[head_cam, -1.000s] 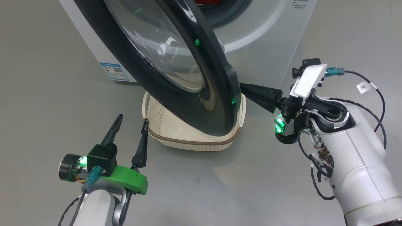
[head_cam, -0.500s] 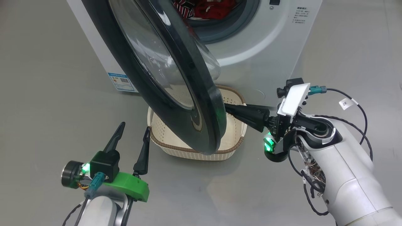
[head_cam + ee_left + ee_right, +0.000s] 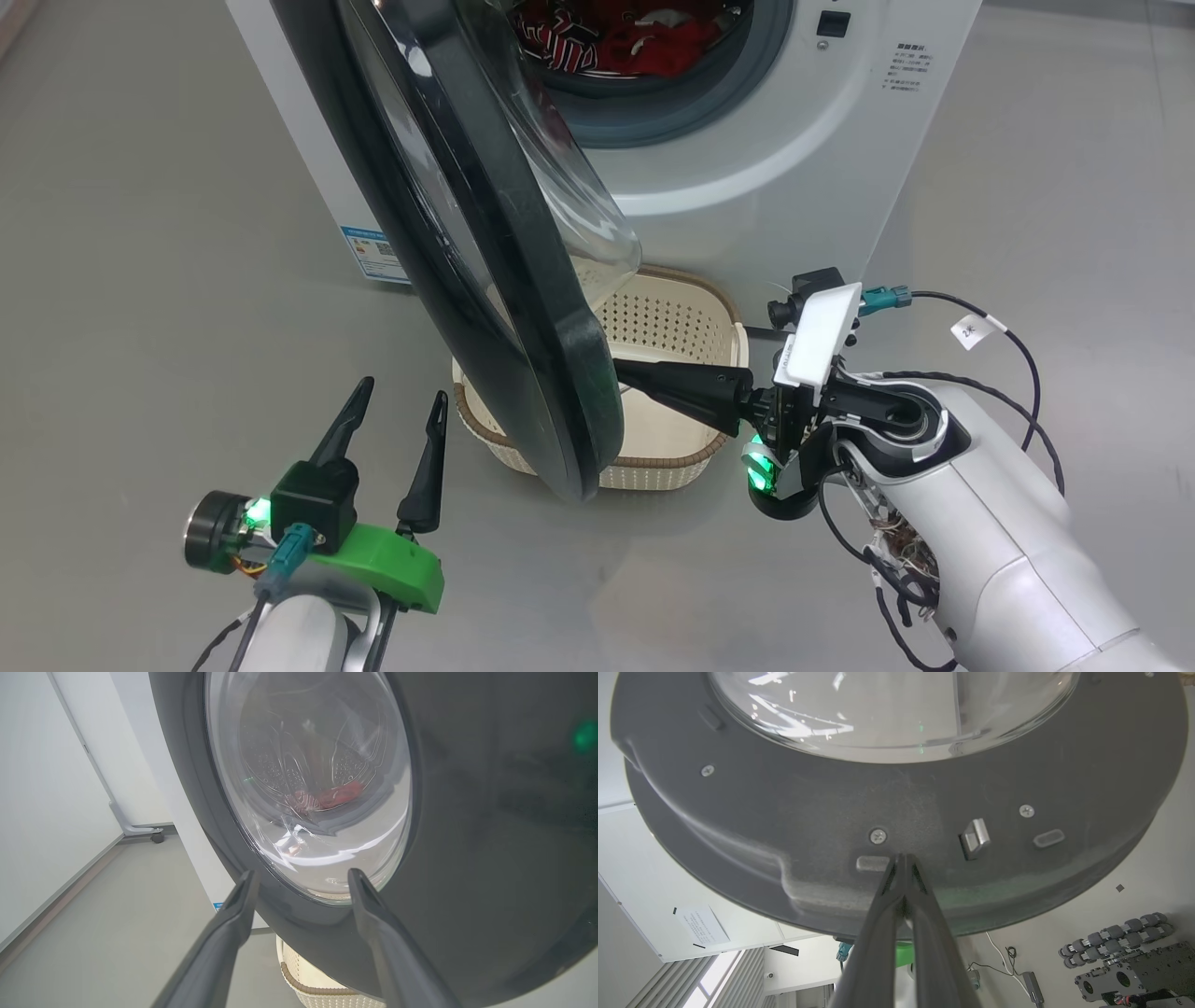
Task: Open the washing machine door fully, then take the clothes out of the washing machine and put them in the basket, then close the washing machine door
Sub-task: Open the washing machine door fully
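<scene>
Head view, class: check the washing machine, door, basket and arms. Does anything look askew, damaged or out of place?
One thing: loose wires bulge from an opening in the right arm, looking unprotected. The washing machine door, basket and clothes look in order.

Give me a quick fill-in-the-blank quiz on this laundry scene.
The right end effector is ____, tips against the inner face of the washing machine door. The left end effector is ____, holding nothing. The clothes inside the washing machine are mostly ____.
Missing: shut; open; red.
</scene>
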`<state>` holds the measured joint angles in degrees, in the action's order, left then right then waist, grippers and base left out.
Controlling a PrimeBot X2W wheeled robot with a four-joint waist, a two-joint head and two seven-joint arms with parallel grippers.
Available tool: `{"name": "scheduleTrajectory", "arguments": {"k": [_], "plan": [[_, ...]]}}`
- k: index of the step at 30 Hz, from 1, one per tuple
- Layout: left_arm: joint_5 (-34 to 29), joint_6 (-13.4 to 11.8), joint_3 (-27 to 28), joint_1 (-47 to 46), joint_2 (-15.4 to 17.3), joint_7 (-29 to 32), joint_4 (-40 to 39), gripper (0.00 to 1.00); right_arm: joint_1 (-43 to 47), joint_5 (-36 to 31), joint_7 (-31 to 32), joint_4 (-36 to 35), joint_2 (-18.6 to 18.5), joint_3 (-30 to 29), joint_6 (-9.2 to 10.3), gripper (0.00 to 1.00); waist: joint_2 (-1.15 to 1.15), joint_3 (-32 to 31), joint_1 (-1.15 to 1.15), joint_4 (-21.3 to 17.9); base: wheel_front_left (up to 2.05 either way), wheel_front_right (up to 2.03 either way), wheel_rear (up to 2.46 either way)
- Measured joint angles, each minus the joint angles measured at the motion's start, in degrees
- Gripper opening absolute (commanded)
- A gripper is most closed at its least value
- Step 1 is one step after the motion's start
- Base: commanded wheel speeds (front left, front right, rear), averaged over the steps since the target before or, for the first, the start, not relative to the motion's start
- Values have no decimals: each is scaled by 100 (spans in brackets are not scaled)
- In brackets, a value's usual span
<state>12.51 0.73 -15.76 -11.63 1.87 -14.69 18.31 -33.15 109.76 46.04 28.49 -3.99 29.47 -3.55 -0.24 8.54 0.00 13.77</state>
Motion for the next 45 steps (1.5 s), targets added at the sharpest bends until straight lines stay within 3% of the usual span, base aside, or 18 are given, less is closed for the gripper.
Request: {"name": "scheduleTrajectory", "arguments": {"k": [12, 25, 27, 28, 29, 30, 39, 45], "plan": [[-1, 0, 96, 110, 4, 0, 9, 100, 66, 118, -460, -10, 21, 143, -101, 0, 0, -85, 0, -31, 0, 0, 0], [-49, 0, 222, 280, 27, 0, 11, 100, 637, 148, -1592, -176, -73, -960, -300, 0, 0, -236, 0, -351, 0, 0, 0], [-48, 0, 259, 315, 52, 0, 11, 100, 750, 77, -1766, -240, -134, -1058, -314, 18, 0, -258, 0, -407, 0, 0, 0], [-49, 0, 270, 327, 62, 0, 11, 100, 815, 12, -1841, -265, -160, -1083, -337, 49, 0, -268, 0, -435, 0, 0, 0], [-48, 0, 277, 333, 68, 0, 11, 100, 889, -56, -1914, -297, -183, -1101, -339, 93, 0, -279, 0, -463, 0, 0, 0], [-48, 0, 277, 333, 68, 0, 11, 100, 889, -56, -1914, -297, -183, -1101, -339, 100, 0, -279, 0, -463, 0, 0, 0], [-51, 0, 370, 367, 133, 0, -11, 100, 1460, -992, -2924, -608, -380, -1204, -341, 100, 0, -339, 0, -724, 0, 0, 0], [-51, -1, 450, 407, 143, 0, -26, 100, 1754, -2293, -3839, -795, -846, -1087, -341, 100, 0, -353, 0, -877, 0, 0, 0]]}}
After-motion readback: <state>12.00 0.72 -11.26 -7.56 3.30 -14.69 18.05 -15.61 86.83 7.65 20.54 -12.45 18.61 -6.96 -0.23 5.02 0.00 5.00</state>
